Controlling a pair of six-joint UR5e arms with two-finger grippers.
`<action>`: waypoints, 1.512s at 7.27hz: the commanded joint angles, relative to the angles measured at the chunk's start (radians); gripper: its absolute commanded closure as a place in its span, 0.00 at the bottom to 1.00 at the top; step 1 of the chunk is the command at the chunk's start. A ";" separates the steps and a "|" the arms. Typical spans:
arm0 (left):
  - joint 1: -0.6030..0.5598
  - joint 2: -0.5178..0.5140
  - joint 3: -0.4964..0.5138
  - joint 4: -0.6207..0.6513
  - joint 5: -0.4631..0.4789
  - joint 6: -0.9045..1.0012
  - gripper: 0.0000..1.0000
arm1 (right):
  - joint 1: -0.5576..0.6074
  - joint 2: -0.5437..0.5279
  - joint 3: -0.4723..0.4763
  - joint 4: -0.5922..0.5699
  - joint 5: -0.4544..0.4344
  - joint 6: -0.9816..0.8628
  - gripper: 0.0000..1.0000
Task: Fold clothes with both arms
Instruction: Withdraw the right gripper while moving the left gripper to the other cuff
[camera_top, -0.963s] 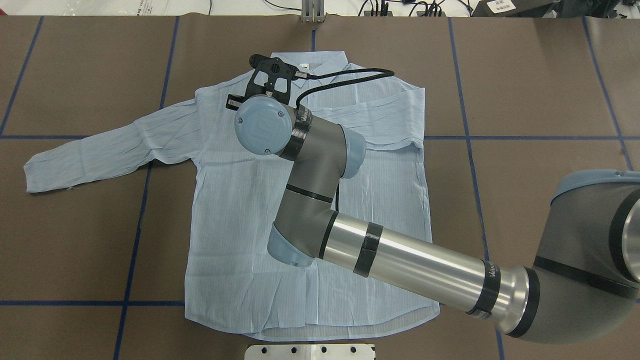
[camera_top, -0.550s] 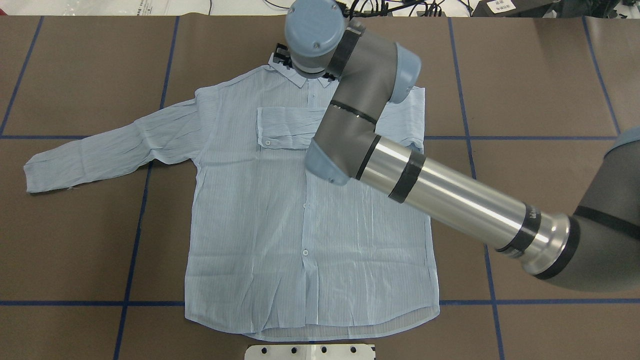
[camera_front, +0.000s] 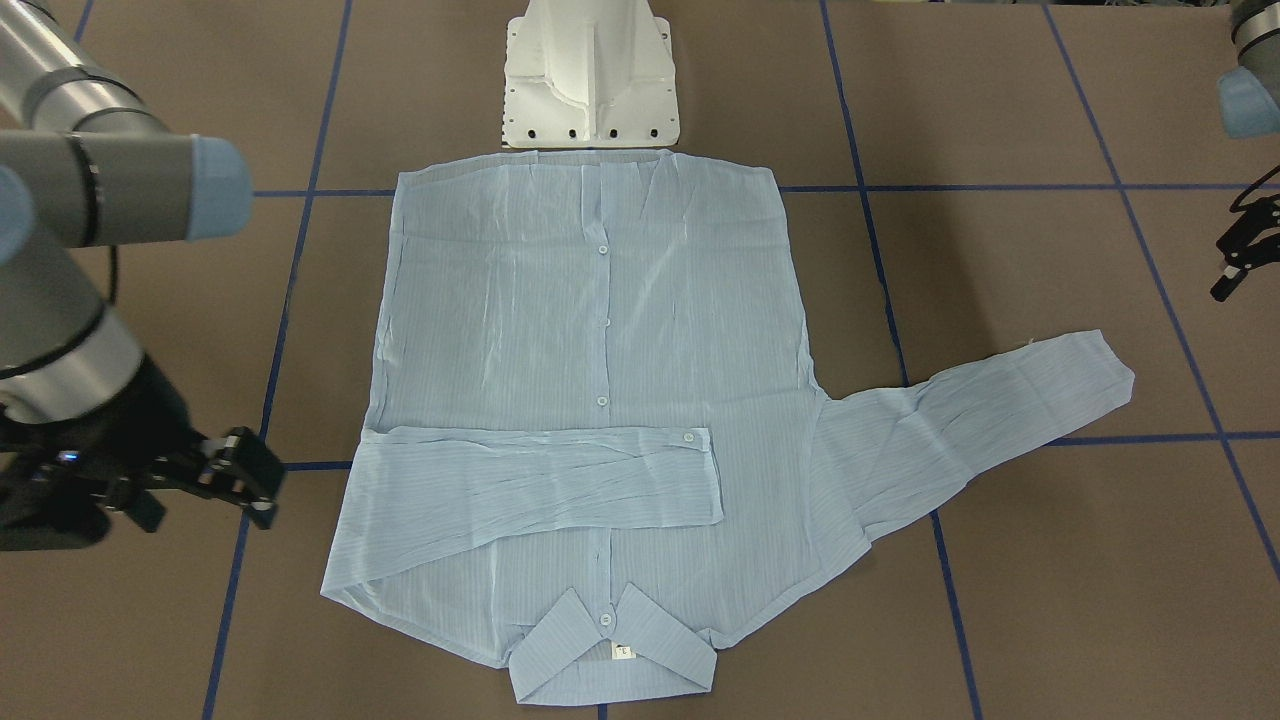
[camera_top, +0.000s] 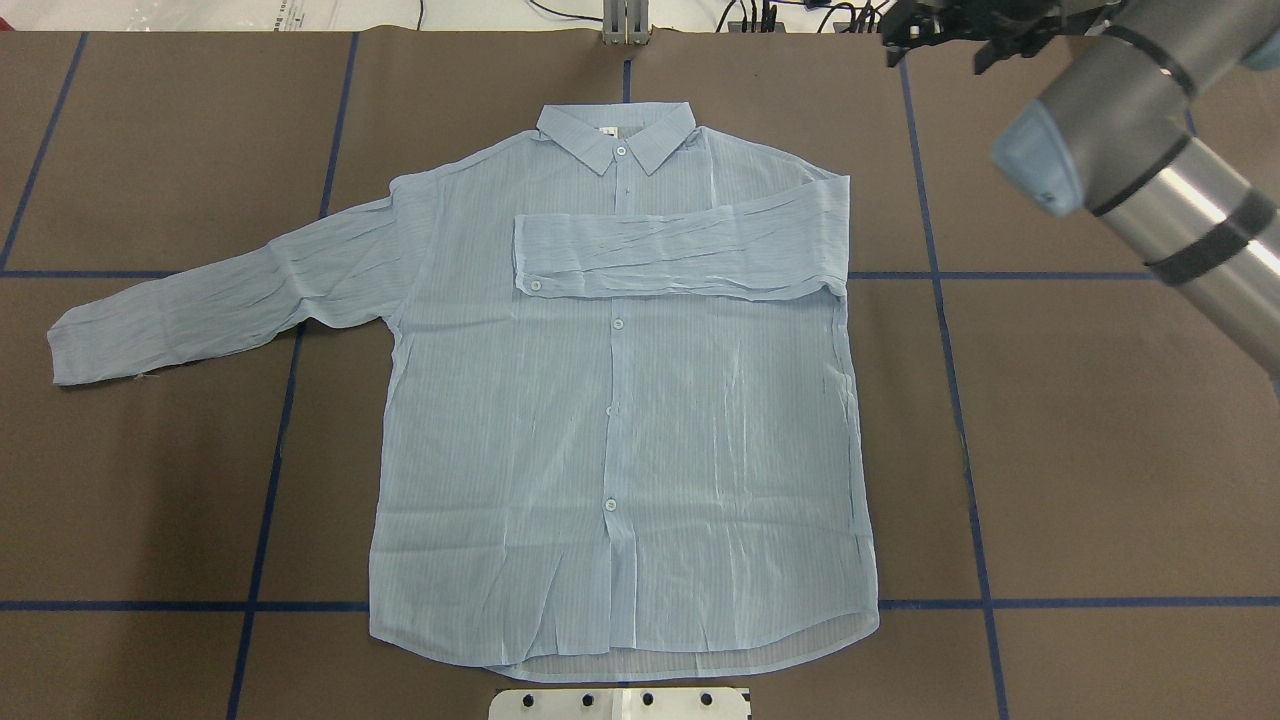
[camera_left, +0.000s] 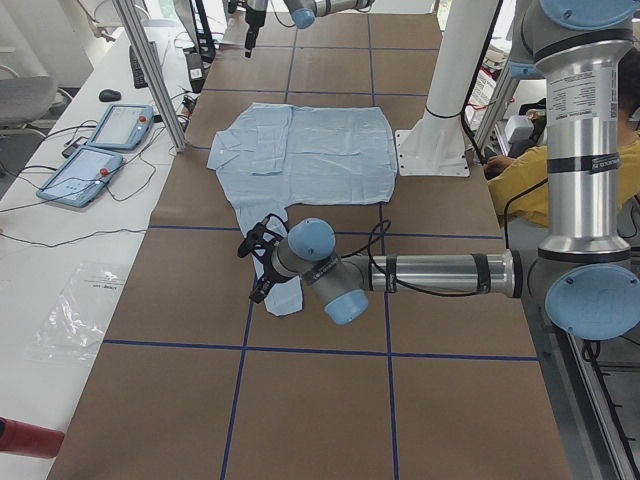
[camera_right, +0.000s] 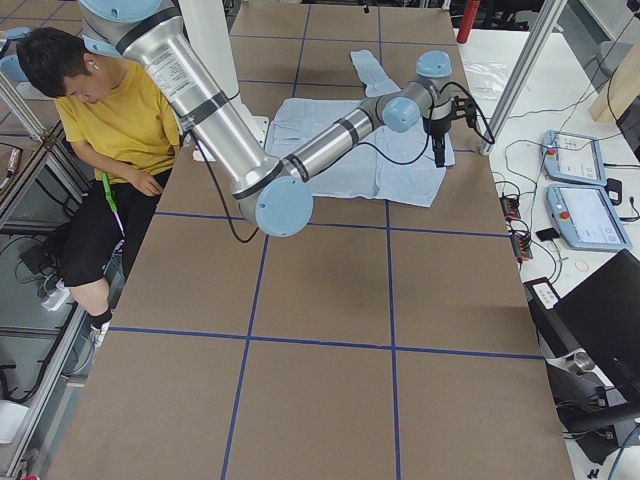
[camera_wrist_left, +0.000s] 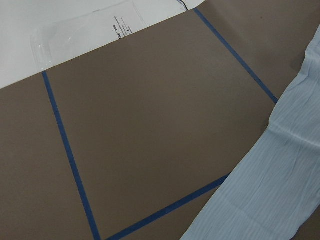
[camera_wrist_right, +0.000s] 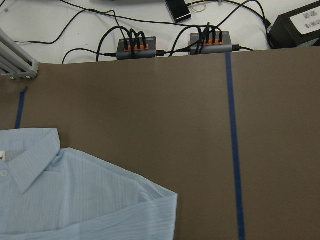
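Swung clear, right fingers (camera_front: 245, 470) hang beside the shirt (camera_front: 590, 330), not touching.

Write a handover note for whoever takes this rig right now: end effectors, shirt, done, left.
Right end effector: off the cloth, beside the collar-end shoulder, empty; open.
Left end effector: near the outstretched sleeve, not touching; state unclear.
Thin light-blue pinstriped button-up shirt: flat, buttons up, collar away from the robot.
Done: robot's-right sleeve folded across the chest.
Left: the outstretched sleeve, then the body folds.
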 joint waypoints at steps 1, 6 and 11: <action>0.167 0.024 0.119 -0.237 0.169 -0.256 0.11 | 0.120 -0.234 0.112 0.008 0.090 -0.263 0.00; 0.409 0.024 0.224 -0.388 0.386 -0.453 0.15 | 0.134 -0.357 0.227 0.010 0.098 -0.277 0.00; 0.434 0.023 0.227 -0.386 0.408 -0.446 0.38 | 0.134 -0.367 0.232 0.010 0.097 -0.275 0.00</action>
